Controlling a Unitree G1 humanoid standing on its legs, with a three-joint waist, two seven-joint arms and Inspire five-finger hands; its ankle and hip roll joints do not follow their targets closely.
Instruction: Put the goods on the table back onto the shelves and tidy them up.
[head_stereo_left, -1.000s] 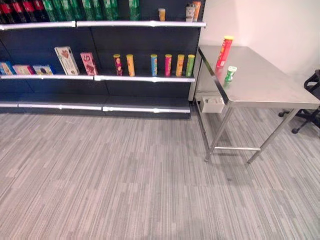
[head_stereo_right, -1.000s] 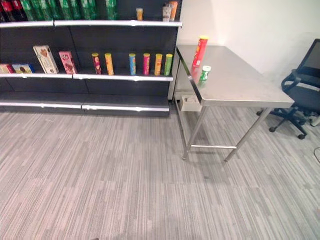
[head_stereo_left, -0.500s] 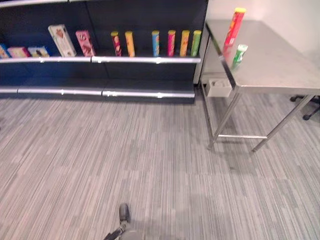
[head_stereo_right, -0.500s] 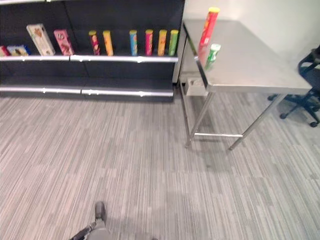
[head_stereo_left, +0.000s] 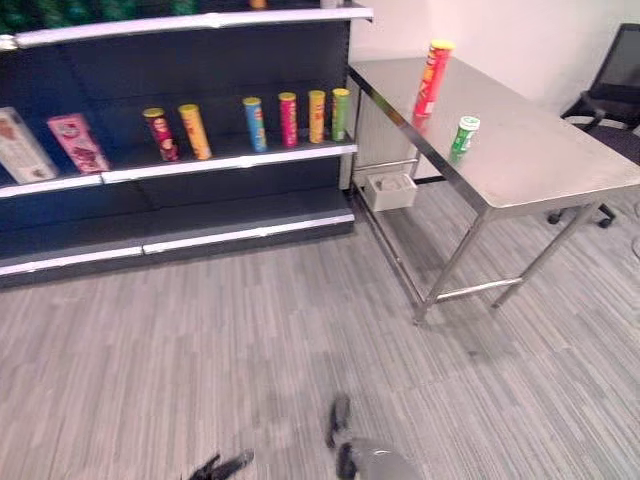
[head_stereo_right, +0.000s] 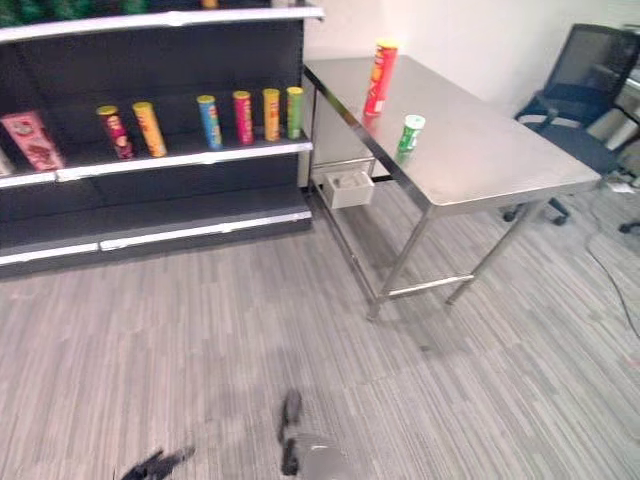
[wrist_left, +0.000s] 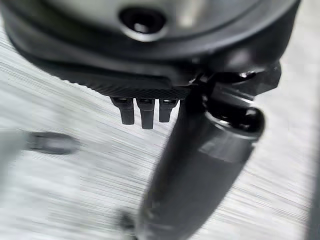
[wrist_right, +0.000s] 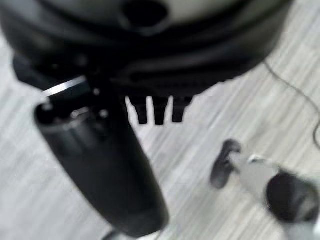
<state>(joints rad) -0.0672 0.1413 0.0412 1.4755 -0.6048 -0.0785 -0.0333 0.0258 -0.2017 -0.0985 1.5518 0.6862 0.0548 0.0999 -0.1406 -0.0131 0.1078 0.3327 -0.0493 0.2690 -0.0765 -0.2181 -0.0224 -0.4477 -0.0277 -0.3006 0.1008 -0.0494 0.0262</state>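
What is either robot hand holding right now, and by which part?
Nothing. The left robot hand and right robot hand hang open above the floor; the red can and green can stand untouched on the table.

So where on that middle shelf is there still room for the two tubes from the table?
The middle shelf has a gap between the orange tube and the blue tube, and a wider bare stretch between the pink box and the dark red tube. From the blue tube to the green tube they stand close together.
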